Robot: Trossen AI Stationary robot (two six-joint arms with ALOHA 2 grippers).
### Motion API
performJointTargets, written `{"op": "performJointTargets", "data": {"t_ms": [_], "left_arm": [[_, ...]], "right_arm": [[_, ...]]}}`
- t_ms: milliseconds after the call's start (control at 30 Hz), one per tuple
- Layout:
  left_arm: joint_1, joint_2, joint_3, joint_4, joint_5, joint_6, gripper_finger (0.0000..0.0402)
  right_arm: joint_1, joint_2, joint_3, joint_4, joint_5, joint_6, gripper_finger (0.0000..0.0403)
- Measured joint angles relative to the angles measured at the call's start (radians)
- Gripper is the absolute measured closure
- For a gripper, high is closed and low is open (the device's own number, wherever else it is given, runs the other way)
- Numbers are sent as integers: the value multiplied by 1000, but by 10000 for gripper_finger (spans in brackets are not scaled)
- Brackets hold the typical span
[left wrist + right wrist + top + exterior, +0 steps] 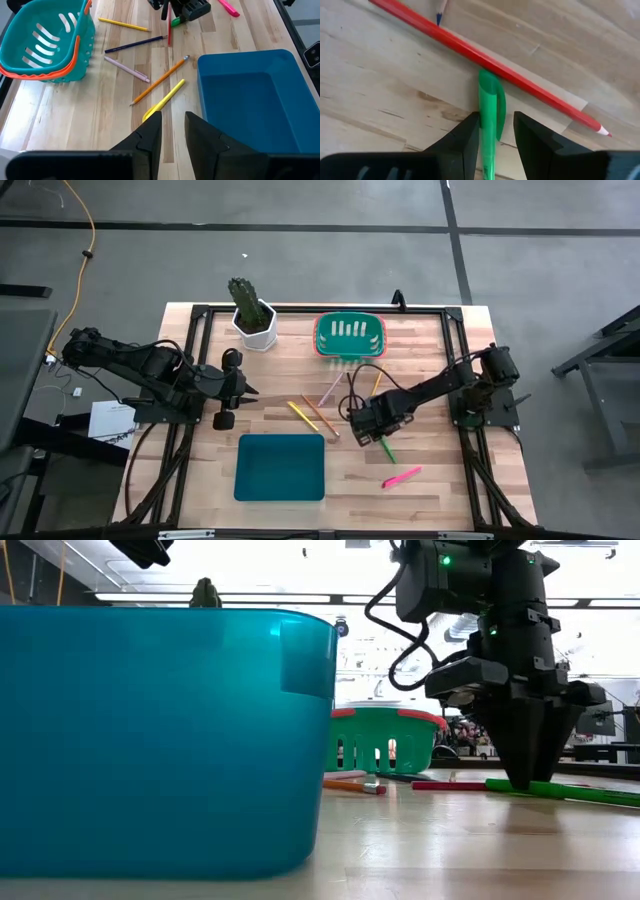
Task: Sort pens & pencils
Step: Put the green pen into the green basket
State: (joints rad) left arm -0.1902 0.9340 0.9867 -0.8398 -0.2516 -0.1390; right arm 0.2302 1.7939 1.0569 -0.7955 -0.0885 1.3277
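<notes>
Looking down on a wooden table (200, 480) with a black frame along its edges, the left gripper (243, 387) hovers over bare wood at the left side, its fingers (150, 135) slightly parted and holding nothing. Behind it, near the far edge, stands a potted cactus (252, 313). In front, close to the near edge, sits a teal bin (280, 467), with open wood on both sides. Between bin and far edge lie scattered pens and pencils: a yellow pen (301, 415) and an orange pencil (322, 417) side by side, and a pale pink pen (330, 391) angled toward a green basket (349, 336) with an orange rim at the far edge. Right of centre, the right gripper (378, 438) is down at the table, its fingers (465, 145) set on either side of a green pen (490, 120), not clearly squeezing it. The pen's tip touches a red pencil (485, 62) lying across it. A pink pen (401, 477) lies alone nearer the front, well apart, with clear wood around it.
</notes>
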Motion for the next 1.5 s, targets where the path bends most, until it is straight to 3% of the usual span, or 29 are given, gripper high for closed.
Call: {"op": "performJointTargets", "data": {"t_ms": [833, 1233, 1500], "left_arm": [[0, 0, 0, -1, 0, 1, 330], [0, 0, 0, 0, 0, 3, 330], [0, 0, 0, -1, 0, 3, 330]], "right_arm": [[-16, 14, 0, 8, -9, -20, 289], [-17, 14, 0, 2, -6, -24, 344], [-15, 14, 2, 11, -6, -26, 350]]}}
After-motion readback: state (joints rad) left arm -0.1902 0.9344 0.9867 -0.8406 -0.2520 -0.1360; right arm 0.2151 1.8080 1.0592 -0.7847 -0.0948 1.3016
